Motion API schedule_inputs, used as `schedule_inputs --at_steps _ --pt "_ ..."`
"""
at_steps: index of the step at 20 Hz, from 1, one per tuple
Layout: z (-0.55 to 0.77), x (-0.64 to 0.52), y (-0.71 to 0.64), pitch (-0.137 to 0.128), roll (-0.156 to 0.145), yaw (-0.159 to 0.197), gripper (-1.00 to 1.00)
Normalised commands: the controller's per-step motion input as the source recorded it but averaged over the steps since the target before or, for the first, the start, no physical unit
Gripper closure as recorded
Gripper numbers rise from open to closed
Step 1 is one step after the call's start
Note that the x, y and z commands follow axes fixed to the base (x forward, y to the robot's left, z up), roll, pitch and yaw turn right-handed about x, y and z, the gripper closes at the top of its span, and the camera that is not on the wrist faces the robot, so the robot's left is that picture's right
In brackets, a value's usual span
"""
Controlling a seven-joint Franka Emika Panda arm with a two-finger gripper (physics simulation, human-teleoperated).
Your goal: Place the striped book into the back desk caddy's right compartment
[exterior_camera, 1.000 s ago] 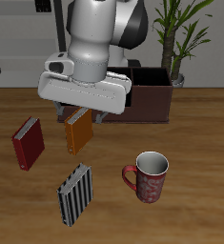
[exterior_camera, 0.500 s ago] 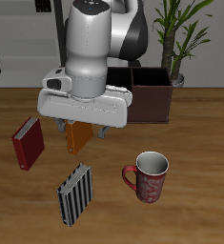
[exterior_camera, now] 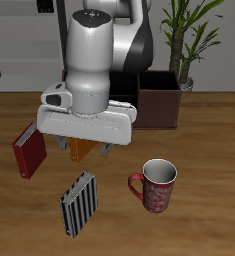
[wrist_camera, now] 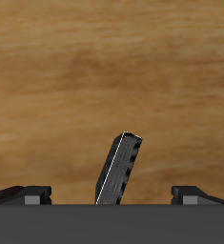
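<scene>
Wrist view shows the tool (wrist_camera: 112, 195) spread wide, empty, its fingertips cut off, above the striped book (wrist_camera: 120, 169).

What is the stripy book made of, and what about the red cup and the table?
The striped book looks like a hard cardboard cover, matte, with black and pale grey stripes; the edge in the wrist view is stiff and straight. The red cup seems glazed ceramic, with a thick pale rim and patterned wall, though it could be plastic. The table looks like smooth brown wood, showing grain lines.
</scene>
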Motion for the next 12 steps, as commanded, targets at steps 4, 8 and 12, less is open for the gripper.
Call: schedule_inputs --at_steps 4,8,12 --pt "-0.16 0.15 -0.12 -0.023 -0.013 -0.025 -1.00" --pt "-0.38 0.11 -0.09 0.033 -0.002 -0.057 -1.00" --pt "-0.21 0.03 -0.09 0.001 0.014 -0.028 -1.00"
